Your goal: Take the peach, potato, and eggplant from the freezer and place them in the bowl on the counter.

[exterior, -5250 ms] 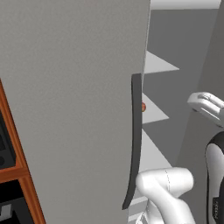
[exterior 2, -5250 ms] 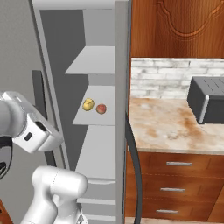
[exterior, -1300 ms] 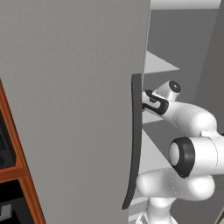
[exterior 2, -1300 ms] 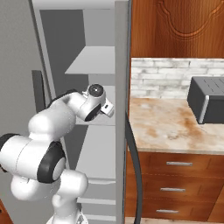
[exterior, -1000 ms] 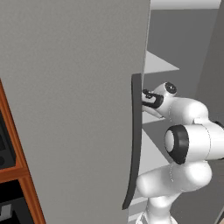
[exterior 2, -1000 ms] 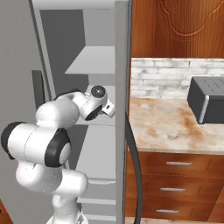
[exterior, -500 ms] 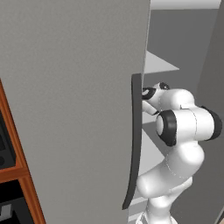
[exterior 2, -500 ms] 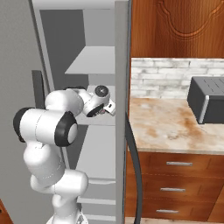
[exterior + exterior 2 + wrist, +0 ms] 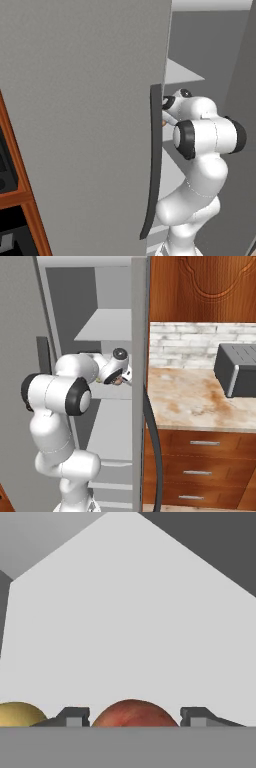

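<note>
Gripper (image 9: 132, 717) has reached in, now straddling the peach (image 9: 134, 713).

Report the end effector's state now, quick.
End effector: fingers either side of the peach on the freezer shelf, closing in; whether they grip it yet cannot be told.

Black toaster (image 9: 236, 375) — brick backsplash (image 9: 185, 345)

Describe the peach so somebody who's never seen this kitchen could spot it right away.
Look inside the open grey freezer, on the pale shelf where the white arm reaches. The peach sits between the gripper's dark fingertips; it is round and reddish-orange, unlike the pale-yellow potato beside it.
</note>
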You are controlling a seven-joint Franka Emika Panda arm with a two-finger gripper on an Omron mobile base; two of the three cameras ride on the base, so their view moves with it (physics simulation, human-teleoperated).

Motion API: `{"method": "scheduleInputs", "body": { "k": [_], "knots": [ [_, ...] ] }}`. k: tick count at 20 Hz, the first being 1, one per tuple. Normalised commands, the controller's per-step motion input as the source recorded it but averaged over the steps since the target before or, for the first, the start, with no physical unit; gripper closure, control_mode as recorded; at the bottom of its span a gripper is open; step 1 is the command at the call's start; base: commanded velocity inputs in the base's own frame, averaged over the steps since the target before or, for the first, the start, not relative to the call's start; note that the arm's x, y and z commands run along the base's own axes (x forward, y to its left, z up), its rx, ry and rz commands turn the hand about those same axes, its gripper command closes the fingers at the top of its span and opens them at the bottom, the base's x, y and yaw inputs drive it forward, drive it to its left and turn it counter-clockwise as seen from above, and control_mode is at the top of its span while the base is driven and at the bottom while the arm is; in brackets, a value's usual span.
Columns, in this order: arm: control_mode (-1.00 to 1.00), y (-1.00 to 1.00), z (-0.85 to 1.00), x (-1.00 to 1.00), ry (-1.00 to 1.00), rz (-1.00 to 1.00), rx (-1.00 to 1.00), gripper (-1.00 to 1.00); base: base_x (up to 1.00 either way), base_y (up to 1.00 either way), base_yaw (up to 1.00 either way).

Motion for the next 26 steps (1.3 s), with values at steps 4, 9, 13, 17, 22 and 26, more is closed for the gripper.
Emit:
{"method": "scheduleInputs", "body": {
  "k": [4,9,13,17,22,26],
  "knots": [
    [-1.0,0.36,-0.83,-0.29,0.1,0.03,0.0,1.0,0.0,0.0,0.0],
    [-1.0,0.33,-0.76,-0.75,-0.11,0.03,0.0,1.0,0.0,0.0,0.0],
    [-1.0,0.06,-0.06,-0.66,-0.15,0.0,0.0,1.0,0.0,0.0,0.0],
    [-1.0,0.0,0.23,-0.77,-0.03,0.0,0.0,1.0,0.0,0.0,0.0],
    [-1.0,0.0,0.54,-0.91,0.03,0.0,0.01,1.0,0.0,0.0,0.0],
    [-1.0,0.0,0.78,-0.89,0.0,0.0,0.0,1.0,0.0,0.0,0.0]
  ]
}}
